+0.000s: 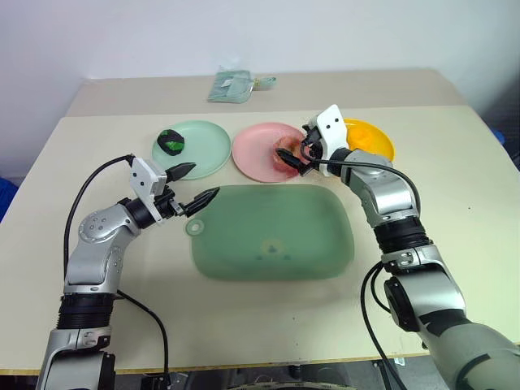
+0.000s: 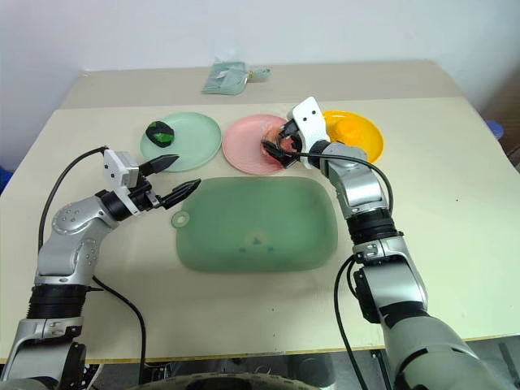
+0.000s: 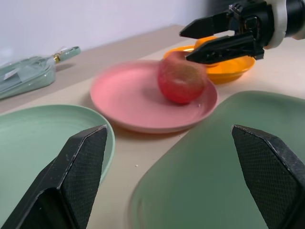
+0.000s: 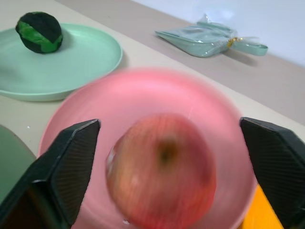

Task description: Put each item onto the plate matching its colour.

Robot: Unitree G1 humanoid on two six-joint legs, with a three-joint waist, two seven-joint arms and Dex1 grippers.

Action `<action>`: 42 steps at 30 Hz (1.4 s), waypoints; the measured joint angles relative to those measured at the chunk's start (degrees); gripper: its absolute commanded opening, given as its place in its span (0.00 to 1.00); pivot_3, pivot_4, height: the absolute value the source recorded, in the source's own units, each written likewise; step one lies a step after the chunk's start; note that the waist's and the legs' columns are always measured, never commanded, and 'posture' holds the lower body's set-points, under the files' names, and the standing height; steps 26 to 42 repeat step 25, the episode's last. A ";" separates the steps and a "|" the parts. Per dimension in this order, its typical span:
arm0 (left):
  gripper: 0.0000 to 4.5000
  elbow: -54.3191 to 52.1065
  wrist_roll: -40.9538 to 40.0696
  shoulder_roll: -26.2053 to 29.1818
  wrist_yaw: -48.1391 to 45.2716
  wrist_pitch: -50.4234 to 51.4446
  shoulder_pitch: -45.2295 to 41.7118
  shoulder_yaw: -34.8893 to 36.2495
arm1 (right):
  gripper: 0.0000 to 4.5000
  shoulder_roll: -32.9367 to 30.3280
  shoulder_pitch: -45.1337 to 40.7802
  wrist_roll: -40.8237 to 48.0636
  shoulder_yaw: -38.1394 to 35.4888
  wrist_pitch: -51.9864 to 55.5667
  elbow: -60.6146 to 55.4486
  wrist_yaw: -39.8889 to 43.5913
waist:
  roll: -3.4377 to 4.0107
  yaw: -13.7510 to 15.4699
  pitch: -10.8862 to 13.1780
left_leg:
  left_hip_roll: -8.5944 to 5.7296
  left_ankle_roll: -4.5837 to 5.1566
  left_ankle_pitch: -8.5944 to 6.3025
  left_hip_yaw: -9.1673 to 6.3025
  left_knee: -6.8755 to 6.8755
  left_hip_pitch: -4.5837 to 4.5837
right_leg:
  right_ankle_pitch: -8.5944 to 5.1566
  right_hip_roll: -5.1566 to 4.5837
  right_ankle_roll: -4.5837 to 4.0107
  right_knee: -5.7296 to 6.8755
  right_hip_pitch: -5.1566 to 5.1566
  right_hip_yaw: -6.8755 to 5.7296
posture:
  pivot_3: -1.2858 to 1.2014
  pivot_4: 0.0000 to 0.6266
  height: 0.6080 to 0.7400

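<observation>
Counter [image 1: 455, 162] holdings: pink-red apple [image 4: 162, 169] on the pink plate [image 1: 256, 154], green fruit [image 1: 171, 140] on the mint green plate [image 1: 207, 146], yellow-orange plate [image 1: 378, 138] partly hidden behind the right arm. Right gripper [image 3: 207, 40] hangs over the apple, jaws spread wide either side, gripping nothing. Left gripper [image 1: 197, 184] hovers at the green mat's [image 1: 276, 236] tab end, jaws wide, empty.

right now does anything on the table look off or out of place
Nothing stands out. The green fruit sits on the mint green plate, and the pink-red apple rests upright on the pink plate between the right gripper's open fingers. The green mat lies flat. Nothing is spilled or damaged.
</observation>
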 measured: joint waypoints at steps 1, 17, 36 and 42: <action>0.95 0.00 -0.04 0.00 -0.32 0.00 0.00 0.00 | 1.00 0.11 -0.02 0.55 -0.76 -0.06 -0.12 -0.18 | 0.00 0.03 0.00 | 0.00 0.00 0.00 0.00 0.00 0.00 | 0.00 0.00 0.00 0.00 0.00 0.00 | 0.52 0.24 0.98; 0.95 0.14 -12.24 7.71 -15.84 1.67 0.73 6.08 | 1.00 -16.03 19.68 19.98 -8.91 6.79 -32.65 21.34 | 0.01 0.02 0.01 | 0.04 0.32 -0.19 -0.03 0.02 0.04 | -0.01 -0.01 -0.01 -0.04 0.08 0.00 | 0.52 0.24 0.98; 0.95 -0.78 -15.90 8.39 -17.98 5.40 1.80 7.21 | 1.00 -19.65 25.54 18.94 -8.84 5.34 -35.41 23.11 | 0.01 0.18 0.00 | 0.05 0.34 -0.20 -0.04 0.11 0.08 | 0.00 -0.02 -0.01 -0.04 0.16 0.00 | 0.52 0.24 0.98; 0.95 -0.78 -15.90 8.39 -17.98 5.40 1.80 7.21 | 1.00 -19.65 25.54 18.94 -8.84 5.34 -35.41 23.11 | 0.01 0.18 0.00 | 0.05 0.34 -0.20 -0.04 0.11 0.08 | 0.00 -0.02 -0.01 -0.04 0.16 0.00 | 0.52 0.24 0.98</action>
